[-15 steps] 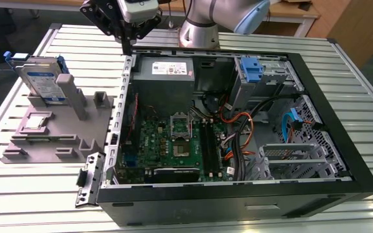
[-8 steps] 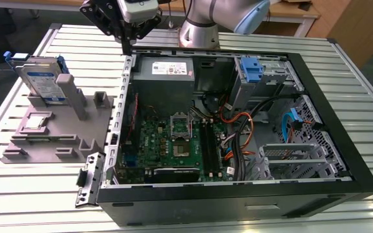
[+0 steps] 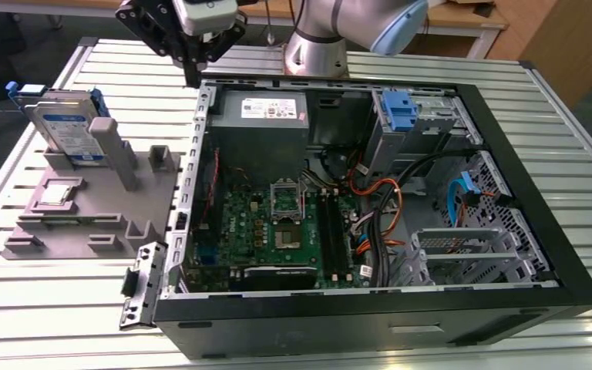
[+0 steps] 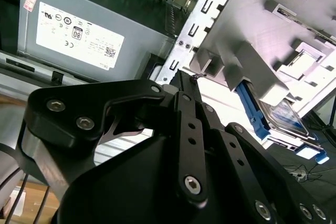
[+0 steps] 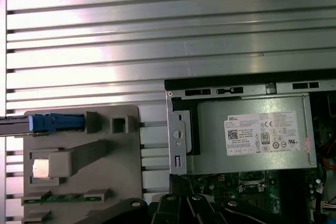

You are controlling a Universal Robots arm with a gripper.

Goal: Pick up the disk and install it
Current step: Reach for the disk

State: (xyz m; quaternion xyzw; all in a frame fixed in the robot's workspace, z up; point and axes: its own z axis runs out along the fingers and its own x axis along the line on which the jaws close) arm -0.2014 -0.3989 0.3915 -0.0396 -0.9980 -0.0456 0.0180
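The slatted bench (image 3: 573, 154) carries the open computer case (image 3: 327, 331), whose back corner sits just below the fingers (image 3: 190, 69). Inside the case, the grey power supply (image 3: 265, 123) (image 5: 252, 135) lies near the fingertips, towards the exterior view's right. The grey fixture (image 3: 80, 208) (image 4: 273, 40) stands beside the case on the fingers' other side. The gripper (image 3: 191, 75) (image 4: 182, 74) hangs over the case edge, its 2 fingers pressed together with nothing between them. The disk (image 3: 65, 127) (image 4: 286, 116) (image 5: 52, 123) stands upright on edge in the fixture, well apart from the fingers, towards the exterior view's left.
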